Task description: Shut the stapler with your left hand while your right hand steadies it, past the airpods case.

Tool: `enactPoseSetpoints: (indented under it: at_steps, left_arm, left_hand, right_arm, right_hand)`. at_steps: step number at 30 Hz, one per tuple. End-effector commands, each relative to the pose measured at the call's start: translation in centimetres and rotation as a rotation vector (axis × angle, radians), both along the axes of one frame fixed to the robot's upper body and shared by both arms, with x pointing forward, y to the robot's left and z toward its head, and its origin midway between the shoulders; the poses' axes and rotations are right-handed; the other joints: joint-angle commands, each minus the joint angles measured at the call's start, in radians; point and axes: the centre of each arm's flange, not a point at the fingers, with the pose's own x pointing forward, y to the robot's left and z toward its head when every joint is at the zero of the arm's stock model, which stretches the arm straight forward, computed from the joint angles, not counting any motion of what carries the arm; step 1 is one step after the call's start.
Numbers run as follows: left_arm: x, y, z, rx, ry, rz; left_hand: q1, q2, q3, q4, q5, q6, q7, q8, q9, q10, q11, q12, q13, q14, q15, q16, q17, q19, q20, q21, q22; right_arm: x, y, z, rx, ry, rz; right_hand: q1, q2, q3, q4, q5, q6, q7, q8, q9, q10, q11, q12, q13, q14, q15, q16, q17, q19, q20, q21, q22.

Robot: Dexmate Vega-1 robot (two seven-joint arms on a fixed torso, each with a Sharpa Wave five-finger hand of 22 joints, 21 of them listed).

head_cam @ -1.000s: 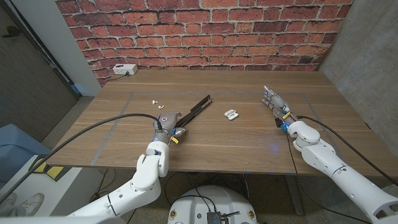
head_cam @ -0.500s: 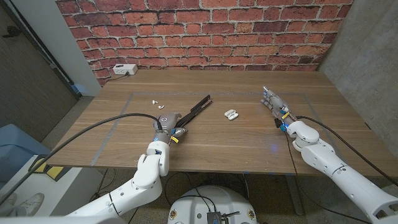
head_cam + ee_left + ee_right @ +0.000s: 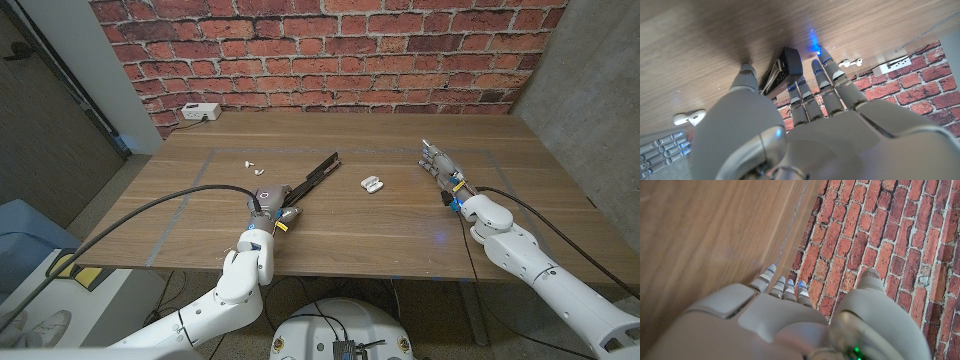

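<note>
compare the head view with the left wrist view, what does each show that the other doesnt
Head view alone: the whole wooden table, the right hand apart from the stapler, with its fingers straight and nothing in them, and the left hand's place at the stapler's near end.

Left wrist view alone: a close look at the left hand's fingers reaching to the stapler's dark end.

Both: the left hand, the open stapler, the airpods case, loose earbuds, a white power strip and the brick wall.

A red brick wall (image 3: 330,50) stands behind the wooden counter (image 3: 330,220). Grey concrete wall (image 3: 590,90) at one side, grey panel (image 3: 40,130) at the other.
</note>
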Motion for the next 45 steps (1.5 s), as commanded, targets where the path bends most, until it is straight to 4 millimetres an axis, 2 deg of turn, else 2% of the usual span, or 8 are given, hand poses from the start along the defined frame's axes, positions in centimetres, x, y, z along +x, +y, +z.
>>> enactPoseSetpoints:
  at_steps: [1,10,23,25,26,30,38,45]
  left_arm:
    - [-0.2,0.0,-0.7,-0.017,0.008,0.002]
    - [-0.2,-0.3,-1.0,-0.022,0.005,0.008]
    - [-0.3,-0.4,-1.5,-0.030,0.000,0.021]
    - [-0.4,-0.4,-1.6,-0.037,-0.026,0.019]
    - [-0.4,-0.5,-1.6,-0.036,-0.030,0.022]
    - [-0.5,-0.6,-1.7,-0.036,-0.038,0.023]
    - [-1.0,-0.7,-2.1,-0.047,-0.091,0.028]
    - [-1.3,-0.5,-2.4,-0.057,-0.099,0.037]
  left_hand:
    - [-0.001,0.011,0.008,0.000,-0.001,0.008,-0.001,0.004,0.003,0.015,-0.001,0.007,0.004,0.011,-0.155,0.003,0.003,0.006,0.000,0.005,0.001]
    - [0.018,0.036,0.028,-0.005,0.002,0.031,-0.014,0.009,0.000,0.047,-0.007,0.016,0.006,0.063,-0.160,0.013,0.005,0.024,-0.006,0.009,0.002]
    - [0.048,0.066,0.058,-0.016,0.008,0.079,-0.010,0.019,-0.003,0.092,-0.016,0.028,0.009,0.116,-0.166,0.014,0.005,0.034,-0.011,0.009,0.002]
    - [0.053,0.068,0.065,-0.018,0.007,0.101,-0.018,0.019,-0.006,0.135,-0.019,0.040,0.011,0.166,-0.167,0.019,0.007,0.114,-0.043,0.040,0.005]
    - [0.051,0.064,0.064,-0.017,0.006,0.118,-0.021,0.022,-0.007,0.151,-0.025,0.045,0.012,0.183,-0.168,0.020,0.008,0.134,-0.054,0.049,0.006]
    - [0.058,0.074,0.075,-0.019,0.005,0.181,-0.030,0.036,-0.009,0.215,-0.025,0.063,0.013,0.251,-0.173,0.031,0.012,0.160,-0.069,0.061,0.008]
    - [0.135,0.124,0.124,-0.034,0.006,0.299,-0.032,0.059,-0.011,0.323,-0.036,0.086,0.012,0.385,-0.178,0.056,0.019,0.207,-0.086,0.090,0.012]
    - [0.175,0.143,0.147,-0.038,0.006,0.316,-0.022,0.056,-0.009,0.351,-0.037,0.089,0.014,0.420,-0.178,0.056,0.018,0.220,-0.091,0.104,0.015]
  right_arm:
    - [-0.2,0.0,-0.1,-0.005,-0.001,0.004]
    - [-0.4,-0.3,-0.2,-0.007,-0.002,-0.001]
    - [-0.4,-0.4,-0.1,-0.009,-0.001,0.001]
    - [-0.4,-0.4,-0.2,-0.005,0.003,0.000]
    - [-0.4,-0.4,-0.2,-0.008,0.001,0.000]
    - [-0.5,-0.5,-0.3,-0.006,0.004,0.000]
    - [-0.7,-0.6,-0.5,-0.004,0.003,0.000]
    - [-0.7,-0.5,-0.6,-0.002,0.003,0.001]
  right_hand:
    - [0.001,0.005,-0.002,-0.006,-0.001,0.000,-0.003,0.004,0.003,0.000,-0.006,0.003,0.000,-0.005,0.000,0.006,0.001,-0.003,0.000,0.001,0.003]
    - [0.001,0.006,-0.002,-0.006,-0.001,0.001,-0.005,0.004,0.003,-0.001,-0.007,0.002,0.000,-0.005,0.001,0.006,0.001,-0.003,0.000,0.001,0.003]
    - [0.000,0.008,-0.002,-0.007,-0.001,0.002,-0.004,0.004,0.003,0.001,-0.008,0.003,0.000,-0.005,0.001,0.007,0.001,-0.003,0.000,0.001,0.003]
    - [0.000,0.008,-0.002,-0.007,-0.001,0.002,-0.005,0.004,0.003,0.002,-0.007,0.003,0.000,-0.005,0.000,0.007,0.001,-0.003,-0.001,0.000,0.003]
    - [-0.001,0.008,-0.002,-0.007,-0.002,0.002,-0.004,0.004,0.003,0.000,-0.006,0.003,0.000,-0.005,0.001,0.007,0.001,-0.003,0.001,0.000,0.003]
    - [-0.001,0.009,-0.002,-0.007,-0.002,0.002,-0.004,0.004,0.003,0.001,-0.008,0.003,0.000,-0.005,0.000,0.007,0.001,-0.003,0.001,0.000,0.003]
    - [-0.002,0.010,-0.002,-0.007,-0.002,0.003,-0.005,0.005,0.003,0.002,-0.008,0.003,0.000,-0.005,0.000,0.007,0.001,-0.003,0.000,0.001,0.003]
    - [-0.002,0.011,-0.002,-0.007,-0.002,0.003,-0.005,0.005,0.003,0.002,-0.007,0.003,0.000,-0.005,0.000,0.007,0.002,-0.003,0.001,0.001,0.003]
